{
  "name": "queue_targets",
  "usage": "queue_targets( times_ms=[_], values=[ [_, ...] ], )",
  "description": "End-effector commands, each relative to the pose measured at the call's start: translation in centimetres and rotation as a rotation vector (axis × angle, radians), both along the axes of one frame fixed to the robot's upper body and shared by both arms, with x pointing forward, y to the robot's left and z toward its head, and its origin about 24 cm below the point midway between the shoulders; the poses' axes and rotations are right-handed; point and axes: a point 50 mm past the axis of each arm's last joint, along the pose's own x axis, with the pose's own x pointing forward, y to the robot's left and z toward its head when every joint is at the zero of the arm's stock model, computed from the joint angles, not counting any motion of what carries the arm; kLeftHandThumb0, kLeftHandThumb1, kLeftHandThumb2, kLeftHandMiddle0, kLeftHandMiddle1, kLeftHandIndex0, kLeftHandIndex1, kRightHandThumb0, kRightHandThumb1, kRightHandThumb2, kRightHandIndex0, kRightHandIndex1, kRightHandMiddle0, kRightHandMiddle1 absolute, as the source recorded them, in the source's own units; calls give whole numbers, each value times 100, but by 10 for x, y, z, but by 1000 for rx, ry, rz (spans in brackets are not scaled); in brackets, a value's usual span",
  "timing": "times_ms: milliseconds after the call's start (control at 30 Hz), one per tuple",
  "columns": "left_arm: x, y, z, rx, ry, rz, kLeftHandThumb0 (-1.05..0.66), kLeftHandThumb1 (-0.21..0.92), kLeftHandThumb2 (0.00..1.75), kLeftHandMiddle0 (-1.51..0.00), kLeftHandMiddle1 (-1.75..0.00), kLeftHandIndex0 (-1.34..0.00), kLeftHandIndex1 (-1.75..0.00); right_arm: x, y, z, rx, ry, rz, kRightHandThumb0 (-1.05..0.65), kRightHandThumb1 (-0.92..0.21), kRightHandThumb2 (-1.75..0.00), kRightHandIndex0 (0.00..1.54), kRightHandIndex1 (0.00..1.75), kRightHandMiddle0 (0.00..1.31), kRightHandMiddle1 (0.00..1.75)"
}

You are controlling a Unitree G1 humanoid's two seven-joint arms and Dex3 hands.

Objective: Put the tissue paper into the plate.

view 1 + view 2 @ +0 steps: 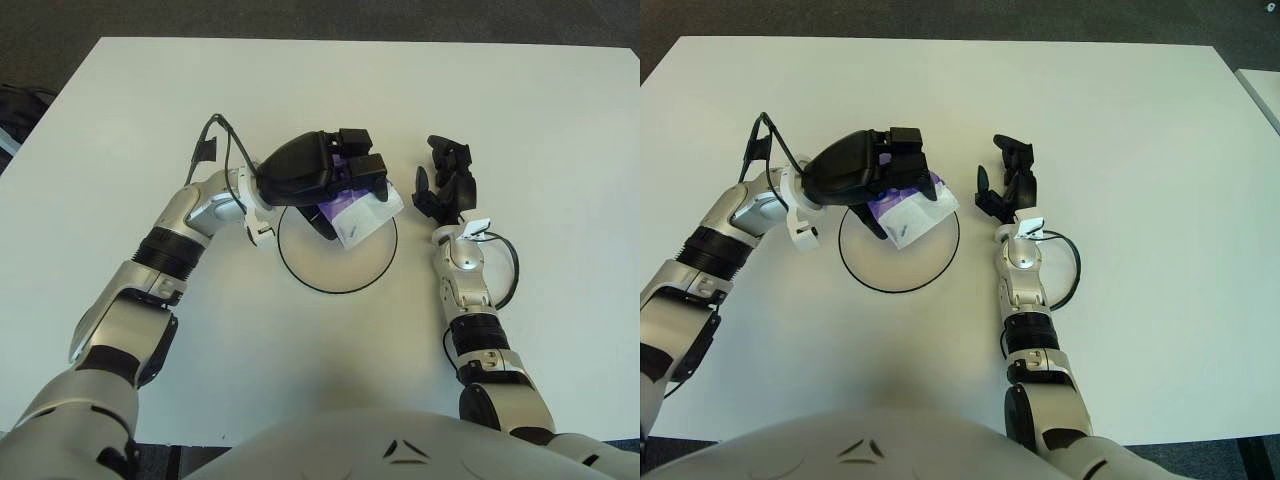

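A white counter (560, 120) fills the scene, with the robot's two arms reaching across it toward a round white plate (340, 270) edged by a thin dark rim, which lies flat near the middle. The left hand (330, 175) hangs over the plate's far-left edge, its dark fingers clamped on the tissue paper (365, 210), a small white-and-purple pack that juts out from under the hand to the right and sits above the upper part of the plate; whether its lower corner touches the plate surface cannot be told from overhead. By this reading the carry is all but done and the release is the step in hand: the next move calls for lowering the pack a little toward the plate's middle, spreading the fingers, and lifting the hand clear without dragging the pack back over the rim. The right hand (447, 180) shows just beside the plate's right edge, fingers raised and loosely spread, holding nothing and idle. It stands near the tissue pack's outer corner, so a drop that slides rightward might land against it or off the plate; otherwise nothing lies between the pack and the plate. A thin black cable (225, 150) loops off the left wrist and stays clear of the plate.
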Motion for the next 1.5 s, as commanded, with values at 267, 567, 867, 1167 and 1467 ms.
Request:
queue_targets(
  times_ms=[267,567,867,1167,1467],
  values=[
    [3,5,2,128,-35,91,-42,57,99,-81,-175,-42,-175,-22,-6,-55,13,275,-39,-52,-69,-76,28,36,0,106],
    [1,12,3,437,-44,175,-102,91,82,-10,-47,-1,-71,-22,-4,-54,0,291,-67,-56,-67,-74,26,35,0,111],
    [-2,14,9,527,-85,156,-105,92,65,-2,-8,0,-23,-20,-4,-55,0,306,-74,-65,-71,-66,23,29,0,105],
    [-3,16,12,586,-132,111,-105,92,43,0,0,0,-1,-18,-4,-56,23,322,-76,-69,-74,-61,22,24,0,102],
    [-3,17,13,590,-113,99,-105,92,38,0,0,0,0,-18,-3,-55,26,327,-78,-70,-73,-60,22,23,0,103]
  ],
)
